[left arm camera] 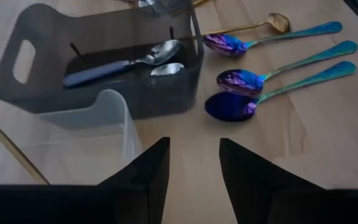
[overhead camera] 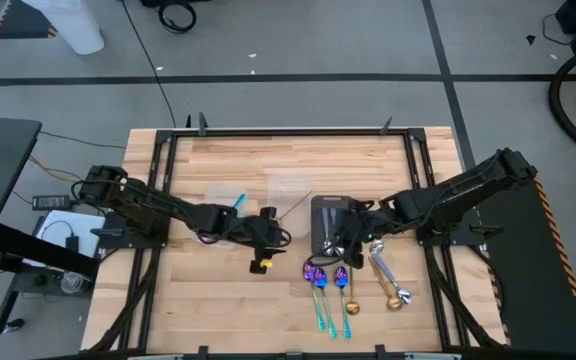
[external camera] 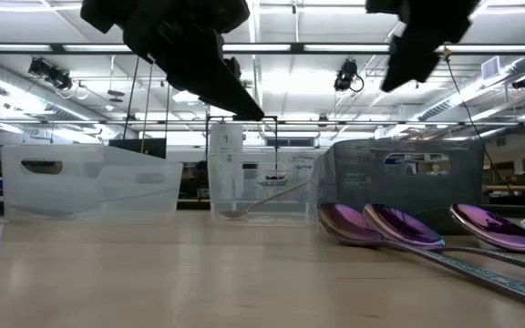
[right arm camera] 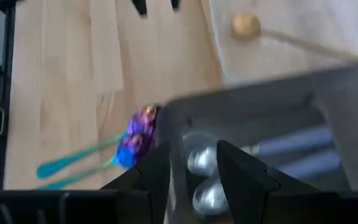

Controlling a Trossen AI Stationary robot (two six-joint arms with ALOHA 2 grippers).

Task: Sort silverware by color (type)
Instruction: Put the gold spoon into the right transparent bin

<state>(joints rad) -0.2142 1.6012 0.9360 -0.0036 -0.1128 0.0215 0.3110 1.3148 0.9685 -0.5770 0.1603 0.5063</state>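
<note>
Three purple-bowled spoons with teal handles (overhead camera: 318,285) (left arm camera: 238,81) lie side by side on the table, near the front and right of centre. A gold spoon (overhead camera: 352,300) (left arm camera: 278,22) lies beside them. Silver spoons (left arm camera: 157,53) (right arm camera: 201,160) lie in the dark grey tray (overhead camera: 328,208) (left arm camera: 42,37). My right gripper (overhead camera: 346,243) (right arm camera: 194,168) is open over the tray's near end, its fingers on either side of the silver spoon bowls below. My left gripper (overhead camera: 268,238) (left arm camera: 194,165) is open and empty above bare wood, left of the tray.
Three more spoons (overhead camera: 393,285) lie right of the gold one. Clear plastic tubs (overhead camera: 290,190) (left arm camera: 114,118) stand behind and left of the tray. One holds a gold spoon (right arm camera: 246,25), and another, farther left, holds a teal piece (overhead camera: 238,200).
</note>
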